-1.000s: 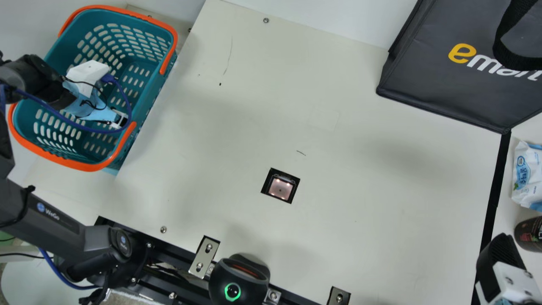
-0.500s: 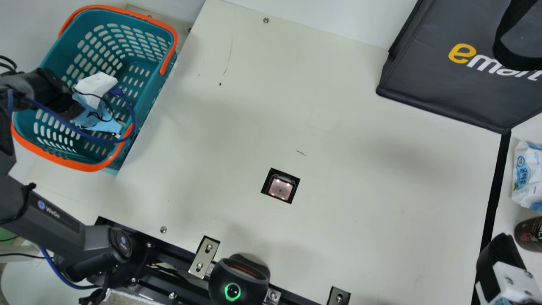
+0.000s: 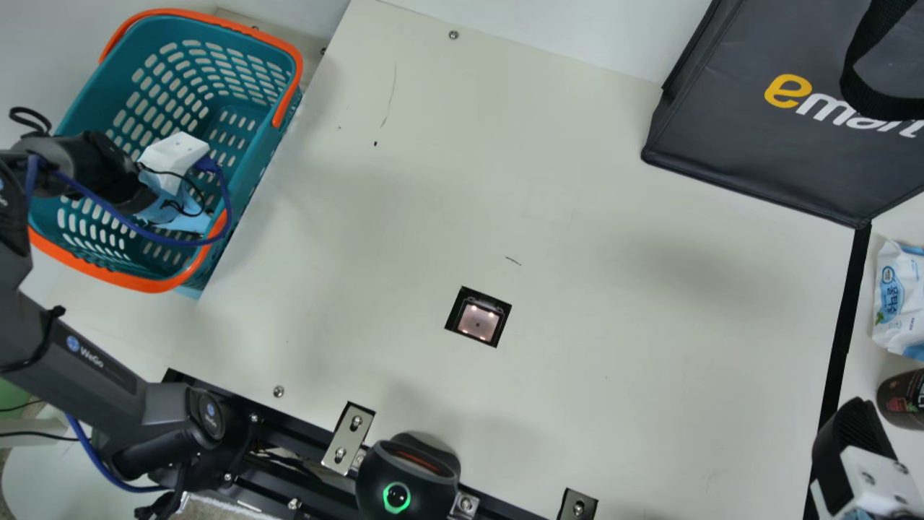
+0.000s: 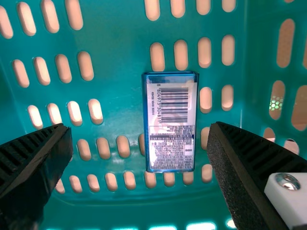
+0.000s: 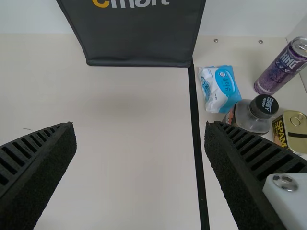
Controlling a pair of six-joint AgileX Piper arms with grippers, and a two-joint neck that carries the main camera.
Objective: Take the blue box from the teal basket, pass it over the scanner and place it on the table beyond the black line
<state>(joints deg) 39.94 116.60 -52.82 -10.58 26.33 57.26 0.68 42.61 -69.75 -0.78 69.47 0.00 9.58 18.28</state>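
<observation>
Left pincer (image 3: 173, 153): reached down inside the teal basket (image 3: 108, 87) at ten o'clock in the main view; gaped wide, gripped nothing.
Blue box (image 4: 170, 122): lay in the teal basket between the spread fingers of the left pincer (image 4: 141, 134); left a gap to both, showed a pale side with a barcode.
Teal basket: sat at the desk (image 3: 613, 361) edge, bore an orange handle (image 3: 209, 20), had slots through walls and floor.
Scanner (image 3: 478, 322): glowed in a square cut-out in the desk, just off the middle towards six o'clock.
Right pincer (image 3: 855, 433): hung at four o'clock near the black line (image 3: 844, 318); stood wide open, had hold of nothing.
Black line: ran down the desk from three o'clock towards four.
Bag (image 3: 743, 137): stood dark grey at two o'clock, bottom corner near the upper end of the black line.
Beyond the black line: held a wipes packet (image 5: 220, 88) at three o'clock, a black-capped bottle (image 5: 252, 117) just beside, a gold tin (image 5: 290, 129) next to that, and a purple can (image 5: 280, 69) close by.
Black device (image 3: 404, 477): showed a green ring between six and seven o'clock.
</observation>
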